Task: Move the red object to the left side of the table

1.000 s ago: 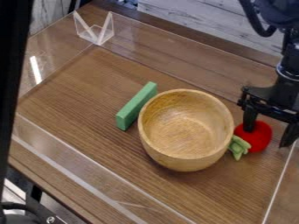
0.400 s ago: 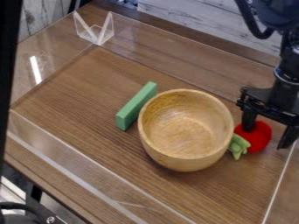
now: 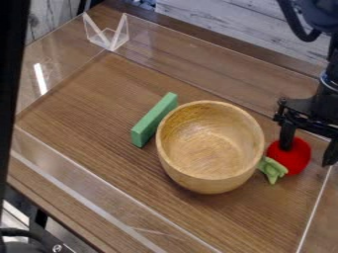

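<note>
Evidently the gripper [image 3: 306, 141] has edged slightly rightward over the last second, jaws spread wide astride the red object [image 3: 290, 156], which has also shifted slightly, still right of the wooden bowl [image 3: 211, 145]. Contact appears made; transfer left not begun.

Arm at 3 o'clock edge, pointing straight down.
Gripper [image 3: 305, 139] low near the surface, jaws spread wide, dark fingers [image 3: 284, 129] vertical; nothing clamped.

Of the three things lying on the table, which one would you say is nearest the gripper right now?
The red object, the small round toy fruit right of the wooden bowl: the open gripper stands directly over it. The bowl is farther, and the green block farthest.
</note>
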`<state>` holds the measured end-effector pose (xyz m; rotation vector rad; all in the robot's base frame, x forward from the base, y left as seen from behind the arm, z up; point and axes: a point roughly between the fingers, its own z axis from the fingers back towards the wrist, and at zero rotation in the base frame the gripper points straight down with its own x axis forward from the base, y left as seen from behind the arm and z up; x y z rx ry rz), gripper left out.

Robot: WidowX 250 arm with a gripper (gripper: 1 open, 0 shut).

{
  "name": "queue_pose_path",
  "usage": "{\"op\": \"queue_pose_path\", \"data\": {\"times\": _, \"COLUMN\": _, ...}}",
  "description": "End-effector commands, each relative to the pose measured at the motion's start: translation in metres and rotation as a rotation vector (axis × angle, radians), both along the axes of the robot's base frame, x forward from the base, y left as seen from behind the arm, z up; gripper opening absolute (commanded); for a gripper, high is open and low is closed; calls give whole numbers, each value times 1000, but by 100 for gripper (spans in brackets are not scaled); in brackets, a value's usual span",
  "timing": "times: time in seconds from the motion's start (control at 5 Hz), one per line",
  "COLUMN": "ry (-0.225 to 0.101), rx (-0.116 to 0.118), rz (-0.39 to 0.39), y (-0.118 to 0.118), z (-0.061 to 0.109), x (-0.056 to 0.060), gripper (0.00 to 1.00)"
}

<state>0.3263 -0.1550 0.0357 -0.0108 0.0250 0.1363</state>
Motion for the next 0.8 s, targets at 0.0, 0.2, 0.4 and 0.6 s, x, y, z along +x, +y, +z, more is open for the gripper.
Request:
{"op": "queue_pose_path", "data": {"times": 0.0, "ry": -65, "rx": -31, "rz": -24, "y": 6, "z": 24, "x": -2, "gripper": 0}}
{"op": "queue_pose_path", "data": {"times": 0.2, "ry": -86, "rx": -40, "rz": -34, "y": 26, "z": 38, "x": -10, "gripper": 0}}
{"op": "queue_pose_path", "data": {"times": 0.4, "ry": -138, "rx": -51, "rz": -20, "y": 44, "z": 63, "x": -10, "gripper": 0}}
{"op": "queue_pose_path", "data": {"times": 0.6, "ry": -192, "rx": -55, "rz": 31, "y": 81, "z": 89, "x": -6, "gripper": 0}}
